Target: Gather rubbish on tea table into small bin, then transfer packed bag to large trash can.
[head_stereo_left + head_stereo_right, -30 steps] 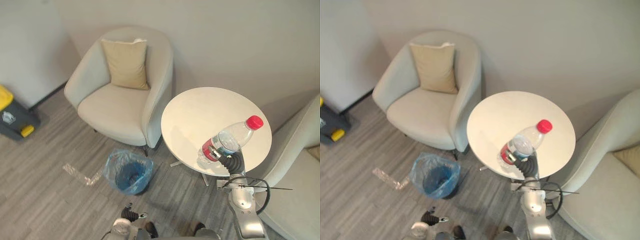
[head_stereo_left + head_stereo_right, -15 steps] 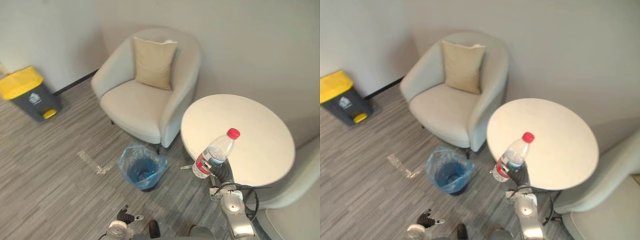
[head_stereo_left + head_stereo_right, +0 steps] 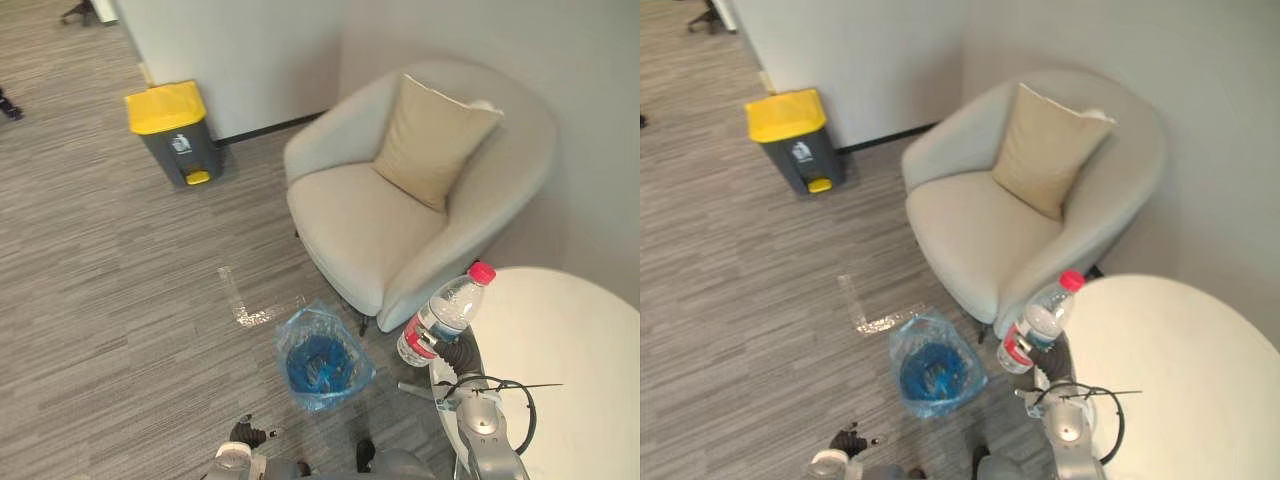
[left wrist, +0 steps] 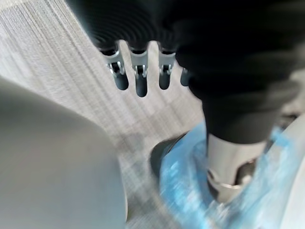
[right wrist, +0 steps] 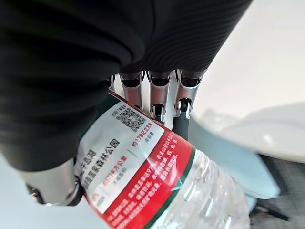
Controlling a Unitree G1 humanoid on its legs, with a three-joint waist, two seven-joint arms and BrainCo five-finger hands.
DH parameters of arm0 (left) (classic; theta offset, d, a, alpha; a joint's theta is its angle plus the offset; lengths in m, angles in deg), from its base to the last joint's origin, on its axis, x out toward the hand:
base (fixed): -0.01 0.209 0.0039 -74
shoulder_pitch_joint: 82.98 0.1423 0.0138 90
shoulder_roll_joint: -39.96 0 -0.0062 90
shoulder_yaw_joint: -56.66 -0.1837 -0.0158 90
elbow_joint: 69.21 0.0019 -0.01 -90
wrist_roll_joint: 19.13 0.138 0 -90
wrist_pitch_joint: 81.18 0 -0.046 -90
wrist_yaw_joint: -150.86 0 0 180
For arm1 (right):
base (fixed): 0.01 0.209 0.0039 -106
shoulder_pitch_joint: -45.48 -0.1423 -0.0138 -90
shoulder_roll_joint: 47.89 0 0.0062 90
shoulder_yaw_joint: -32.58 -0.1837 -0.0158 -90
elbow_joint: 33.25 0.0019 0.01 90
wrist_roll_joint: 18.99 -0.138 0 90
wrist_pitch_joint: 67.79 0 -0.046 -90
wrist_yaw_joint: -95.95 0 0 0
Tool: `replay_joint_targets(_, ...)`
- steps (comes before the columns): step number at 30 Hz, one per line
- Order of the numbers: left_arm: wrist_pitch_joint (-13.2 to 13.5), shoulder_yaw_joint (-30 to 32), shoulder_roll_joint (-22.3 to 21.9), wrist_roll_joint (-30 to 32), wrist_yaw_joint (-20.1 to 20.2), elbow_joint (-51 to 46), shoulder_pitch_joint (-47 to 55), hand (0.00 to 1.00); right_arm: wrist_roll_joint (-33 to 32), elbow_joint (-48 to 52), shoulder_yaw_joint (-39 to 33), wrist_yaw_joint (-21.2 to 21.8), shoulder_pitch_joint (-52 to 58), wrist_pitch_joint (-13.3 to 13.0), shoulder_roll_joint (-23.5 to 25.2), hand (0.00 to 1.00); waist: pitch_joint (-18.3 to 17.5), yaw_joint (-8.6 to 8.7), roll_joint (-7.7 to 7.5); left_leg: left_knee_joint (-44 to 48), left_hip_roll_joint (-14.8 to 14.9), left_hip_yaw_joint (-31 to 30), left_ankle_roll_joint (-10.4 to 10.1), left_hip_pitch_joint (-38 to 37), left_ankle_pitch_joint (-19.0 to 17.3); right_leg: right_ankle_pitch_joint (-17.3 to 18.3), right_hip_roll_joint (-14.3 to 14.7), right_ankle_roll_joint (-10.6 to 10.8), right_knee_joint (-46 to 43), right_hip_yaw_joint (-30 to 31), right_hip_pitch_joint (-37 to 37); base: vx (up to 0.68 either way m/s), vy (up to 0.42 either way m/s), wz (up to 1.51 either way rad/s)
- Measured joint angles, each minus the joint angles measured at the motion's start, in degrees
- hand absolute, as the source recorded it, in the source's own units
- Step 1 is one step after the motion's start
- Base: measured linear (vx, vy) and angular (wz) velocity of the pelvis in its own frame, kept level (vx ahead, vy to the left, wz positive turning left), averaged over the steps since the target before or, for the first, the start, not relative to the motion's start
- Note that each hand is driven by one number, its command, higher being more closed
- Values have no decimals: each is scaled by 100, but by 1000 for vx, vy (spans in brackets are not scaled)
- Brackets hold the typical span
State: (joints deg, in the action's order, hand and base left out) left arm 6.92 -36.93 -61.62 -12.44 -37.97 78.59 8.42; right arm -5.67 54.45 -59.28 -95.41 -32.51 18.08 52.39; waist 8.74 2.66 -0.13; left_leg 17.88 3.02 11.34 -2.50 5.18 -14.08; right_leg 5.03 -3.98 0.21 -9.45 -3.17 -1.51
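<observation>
A clear plastic bottle (image 3: 447,308) with a red cap and red label (image 5: 143,157) is held tilted in my right hand (image 3: 460,355), whose fingers (image 5: 162,90) curl round its lower part. It hangs at the left edge of the round white tea table (image 3: 570,340), beside the armchair. On the floor to the left and below stands the small bin (image 3: 292,345), lined with a blue bag. The large grey trash can (image 3: 178,130) with a yellow lid is by the far wall. My left hand (image 3: 244,434) hangs low, fingers (image 4: 138,76) relaxed and holding nothing, over the floor to the left of the blue bag (image 4: 190,191) and nearer me.
A beige armchair (image 3: 400,220) with a tan cushion (image 3: 435,140) stands between the wall and the table, close behind the small bin. A strip of clear tape (image 3: 245,300) lies on the grey wood-pattern floor. Open floor stretches to the left.
The camera has swung left, bringing the yellow-lidded can fully into view. The bottle, still in my right hand, has gone from over the table to its left edge.
</observation>
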Motion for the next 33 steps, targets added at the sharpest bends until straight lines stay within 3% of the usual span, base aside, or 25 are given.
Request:
replay_joint_targets(1,-5,-42,-83,46,2,-7,9,0,-1,-2,-1,-37,-15,-2,-49,100,-33,-7,164,-688,167,23,-39,-25,790,30,49,52,4,-56,-2,121,100,11)
replay_joint_targets(2,-5,-23,-127,59,5,1,11,0,0,-4,4,-47,-37,-5,-99,100,-42,-26,258,-787,209,-11,-29,-32,912,77,82,118,-7,-51,-16,145,131,-6)
replay_joint_targets(5,-2,-82,-55,108,-8,10,-15,0,2,-92,236,-36,-55,19,186,100,-20,-98,95,-1294,-70,148,104,-370,1016,118,-125,231,-51,140,-18,110,136,-15)
replay_joint_targets(11,-4,-87,43,117,-10,93,-13,0,83,-444,459,8,-62,21,231,100,-50,-136,25,-1582,-151,356,141,-761,1039,82,-155,289,-145,415,-61,73,79,-20)
replay_joint_targets(21,-1,-80,45,90,-115,144,-2,0,680,-886,736,-1,-130,20,-99,100,-51,-124,86,-1888,-56,347,87,-914,1269,88,-28,293,-152,418,-17,-40,-45,-7)
replay_joint_targets(26,37,-65,42,-146,-215,119,-39,0,753,-1052,958,-37,-450,21,-398,100,93,-118,188,-1768,-172,434,148,-527,1416,276,-141,391,-468,555,503,-162,-38,-12)
replay_joint_targets(28,40,-42,45,-257,-259,70,-152,0,921,-1051,1079,-78,-720,21,-469,100,275,-117,204,-1284,-176,544,183,-55,1307,406,-213,403,-646,668,865,-256,-41,-19)
replay_joint_targets(29,46,-11,24,-362,-344,8,-268,0,921,-1046,1223,-94,-976,21,-625,100,449,-116,312,-766,-78,565,214,493,1201,418,-198,417,-848,691,1252,-267,-35,-12)
replay_joint_targets(31,63,51,-22,-481,-359,-99,-391,0,921,-1039,1321,-94,-1148,25,-738,100,647,-134,363,-357,14,551,170,952,1089,451,-178,415,-1157,676,1682,-288,-24,2)
replay_joint_targets(33,122,71,-55,-598,-392,-195,-458,0,921,-944,1430,-95,-1231,40,-796,100,692,-194,374,-103,94,549,184,1372,1065,479,-141,404,-1412,670,2083,-226,-19,7)
